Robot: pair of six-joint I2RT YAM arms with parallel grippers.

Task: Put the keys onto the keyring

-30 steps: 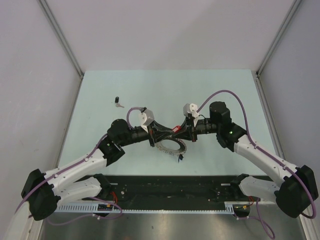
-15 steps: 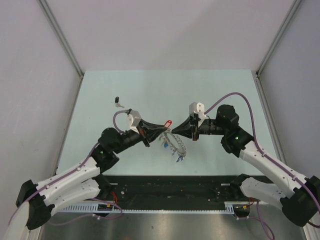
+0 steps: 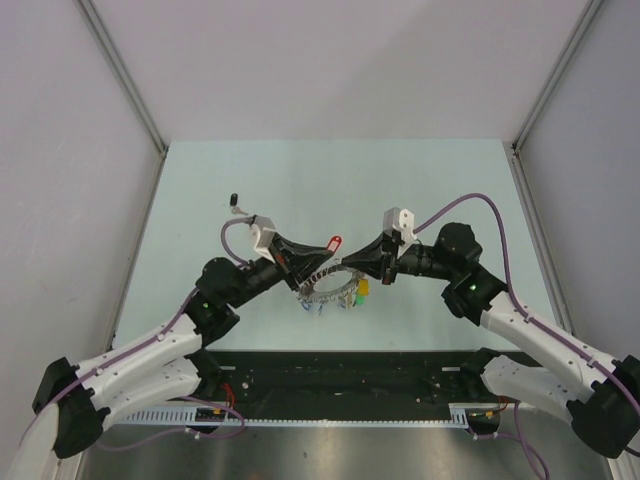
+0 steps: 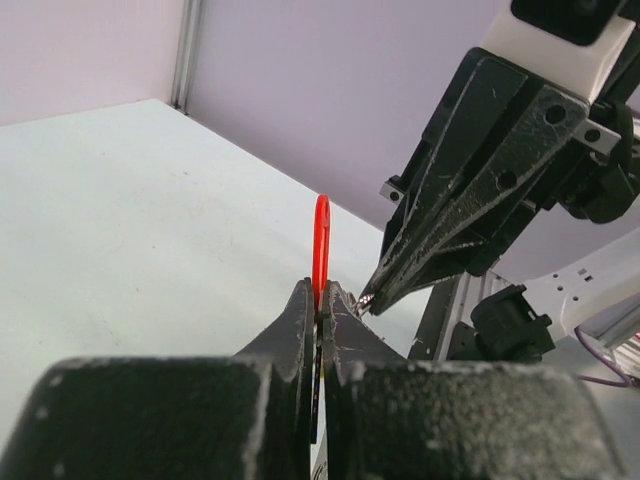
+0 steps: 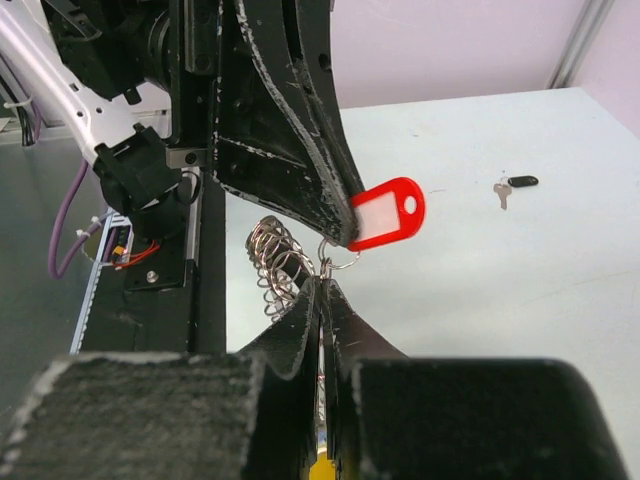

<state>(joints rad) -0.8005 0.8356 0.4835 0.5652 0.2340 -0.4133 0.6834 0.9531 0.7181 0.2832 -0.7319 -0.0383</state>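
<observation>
Above the pale bench (image 3: 450,200), our left hand (image 3: 323,251) clamps the red key tag (image 3: 335,243) and our right hand (image 3: 352,264) pinches the keyring (image 3: 322,290) just beside it. If the arms pull apart, we risk either grip slipping.

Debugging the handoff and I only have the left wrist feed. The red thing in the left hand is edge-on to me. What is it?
Observer: The right wrist view shows it flat. It's a red key tag with a white label window and a hole, pinched at one end by the left hand.
Operator: Keyring isn't in my feed. Where is it?
Observer: In the top view the keyring, fringed with keys, hangs just below where the right hand meets the left, and the right hand's fingers are shut on it.
Operator: Any other loose keys?
Observer: One small black-headed key lies on the table on the left arm's side, beyond both hands and touching neither.
</observation>
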